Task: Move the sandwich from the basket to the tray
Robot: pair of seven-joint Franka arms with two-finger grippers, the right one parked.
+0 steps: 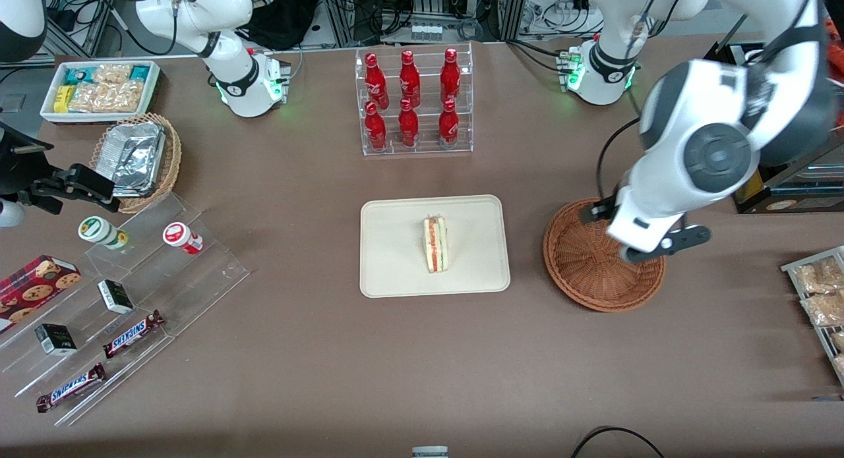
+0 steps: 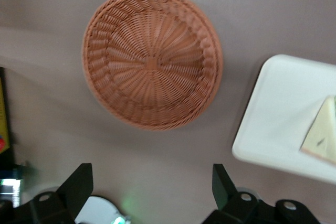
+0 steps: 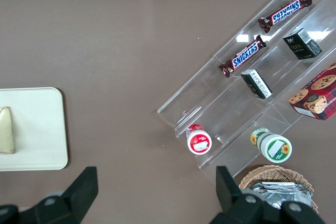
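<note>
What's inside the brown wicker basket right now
Nothing: the basket shows bare weave in the wrist view. The sandwich lies on the tray. The open tool hangs above the basket, hiding part of it from the front.

The brown table (image 1: 316, 352) bears the tray (image 1: 395, 273), basket (image 1: 580, 260), bottle rack (image 1: 415, 102) and an acrylic snack stand (image 1: 151, 293).

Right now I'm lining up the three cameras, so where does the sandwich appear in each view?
Front view: the sandwich lies on the tray; the open gripper hangs over the basket.
Left wrist view: sandwich at the frame edge, on the tray.
Right wrist view: sandwich partly cut off.
Shared landmark: the tray.
</note>
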